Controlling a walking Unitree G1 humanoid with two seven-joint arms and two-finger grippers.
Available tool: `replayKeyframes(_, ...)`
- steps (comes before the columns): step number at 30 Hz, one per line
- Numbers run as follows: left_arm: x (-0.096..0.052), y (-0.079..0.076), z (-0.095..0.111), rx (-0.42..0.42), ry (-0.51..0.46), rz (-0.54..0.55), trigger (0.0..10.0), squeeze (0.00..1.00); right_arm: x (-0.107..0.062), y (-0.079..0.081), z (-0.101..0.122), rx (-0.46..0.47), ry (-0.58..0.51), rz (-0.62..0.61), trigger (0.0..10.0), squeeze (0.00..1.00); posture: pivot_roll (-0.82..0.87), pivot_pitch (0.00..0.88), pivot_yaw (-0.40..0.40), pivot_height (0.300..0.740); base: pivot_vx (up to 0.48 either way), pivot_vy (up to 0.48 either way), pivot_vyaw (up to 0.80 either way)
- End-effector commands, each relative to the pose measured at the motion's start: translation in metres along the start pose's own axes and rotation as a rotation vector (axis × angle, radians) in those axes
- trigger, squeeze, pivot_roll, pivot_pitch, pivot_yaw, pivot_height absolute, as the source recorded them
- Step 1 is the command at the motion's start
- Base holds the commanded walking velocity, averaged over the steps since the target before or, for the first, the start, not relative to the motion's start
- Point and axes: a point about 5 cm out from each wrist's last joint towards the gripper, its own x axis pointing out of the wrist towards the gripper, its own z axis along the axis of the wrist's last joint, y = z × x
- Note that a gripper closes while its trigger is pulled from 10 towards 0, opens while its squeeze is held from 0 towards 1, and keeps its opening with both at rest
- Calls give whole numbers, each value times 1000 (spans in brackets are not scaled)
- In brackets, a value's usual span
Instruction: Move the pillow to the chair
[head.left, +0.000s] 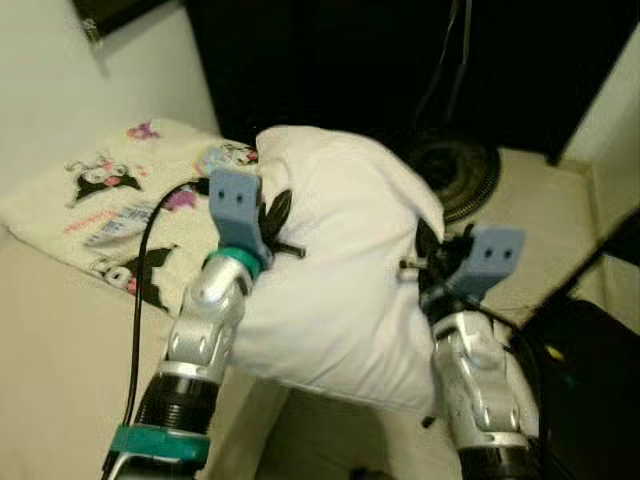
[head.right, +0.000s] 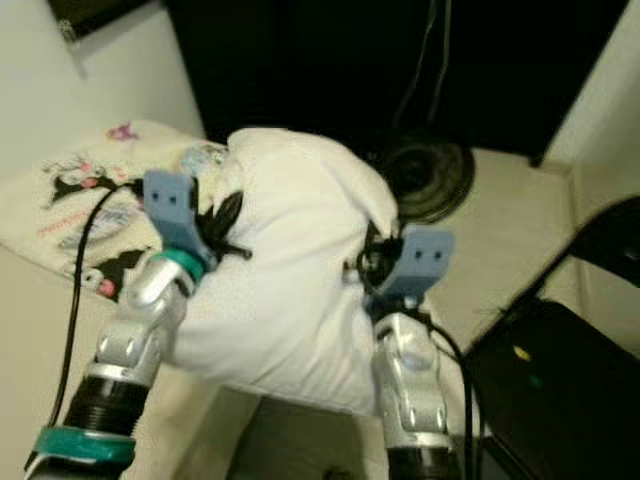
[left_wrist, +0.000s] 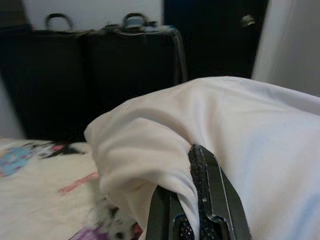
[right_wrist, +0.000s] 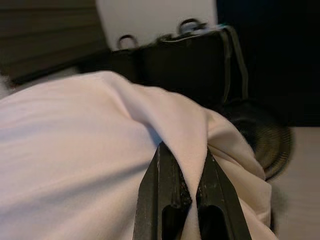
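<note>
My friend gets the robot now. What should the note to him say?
Left gripper: shut on a fold at the white pillow's left side.
Right gripper: shut on a fold at its right side.
The pillow is lifted between both arms, in front of the bed with the cartoon blanket.
Done: pillow picked up.
Left: carry it to the chair and set it down. A dark seat edge shows at the right; it might be the chair.

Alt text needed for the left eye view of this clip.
Both end effectors, left and right, pinch opposite sides of a white pillow held up above a cartoon-print blanket. A round black fan sits on the floor behind.
</note>
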Motion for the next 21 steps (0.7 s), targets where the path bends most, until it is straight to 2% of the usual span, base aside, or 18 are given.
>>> replayKeyframes(1, 2, -6, 6, 3, -43, -32, 10000, 0, 3, 8, 8, 8, -43, 28, 10000, 0, -21, 0, 139, 740, 0, 0, -800)
replayKeyframes(8, -4, -8, -1, -25, -41, 7, 10000, 0, 2, 6, 7, -15, -17, 64, 10000, 0, -38, 0, 82, 740, 0, 0, -800)
replayKeyframes(21, -4, -8, -2, -28, -46, 20, 10000, 0, 3, 5, 8, -17, -9, 77, 10000, 0, -42, 0, 71, 740, 0, 0, -800)
